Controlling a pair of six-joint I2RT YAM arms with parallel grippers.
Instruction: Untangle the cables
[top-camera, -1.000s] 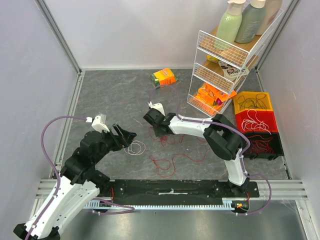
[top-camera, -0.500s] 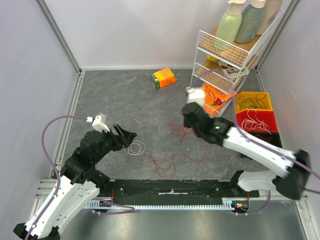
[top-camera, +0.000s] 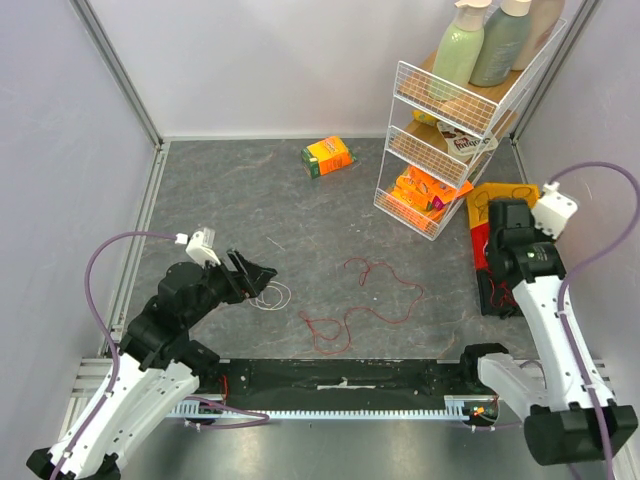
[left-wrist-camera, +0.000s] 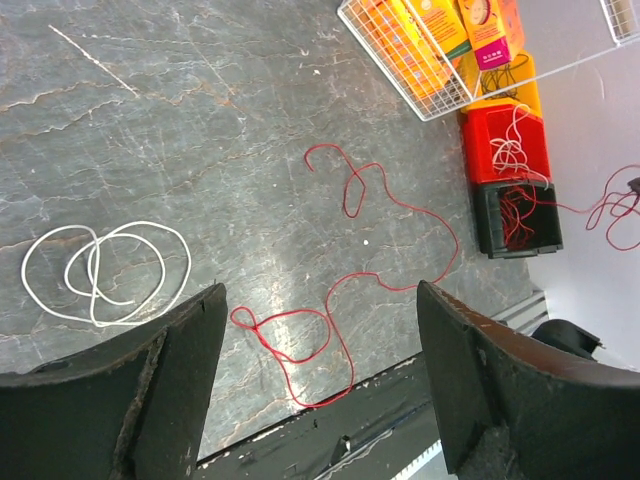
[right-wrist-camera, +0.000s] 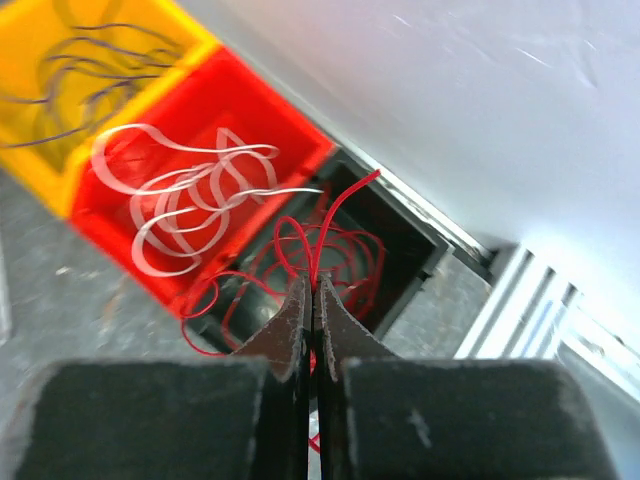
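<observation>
A long red cable (top-camera: 372, 312) (left-wrist-camera: 289, 311) lies spread out on the table's middle. Left of it is a white cable (top-camera: 271, 295) (left-wrist-camera: 105, 270) in loose loops. My left gripper (top-camera: 258, 275) (left-wrist-camera: 320, 295) hovers over the table beside the white cable, open, with nothing between its fingers. My right gripper (top-camera: 492, 262) (right-wrist-camera: 312, 285) hangs over the black bin (right-wrist-camera: 440, 248) at the right, shut on a thin red cable (right-wrist-camera: 340, 205). More red strands lie in that bin. The red bin (right-wrist-camera: 250, 100) holds a white cable (right-wrist-camera: 190, 190). The yellow bin (right-wrist-camera: 150, 20) holds black cables (right-wrist-camera: 80, 60).
The three bins (top-camera: 497, 298) stand in a row by the right wall. A white wire rack (top-camera: 440, 130) with orange packets and bottles stands at the back right. An orange box (top-camera: 328, 155) lies near the back wall. A black rail (top-camera: 340, 378) runs along the near edge.
My right arm swung from the table's middle to the right and up over the bins, its jaws closing on a red cable. Left arm unmoved.
</observation>
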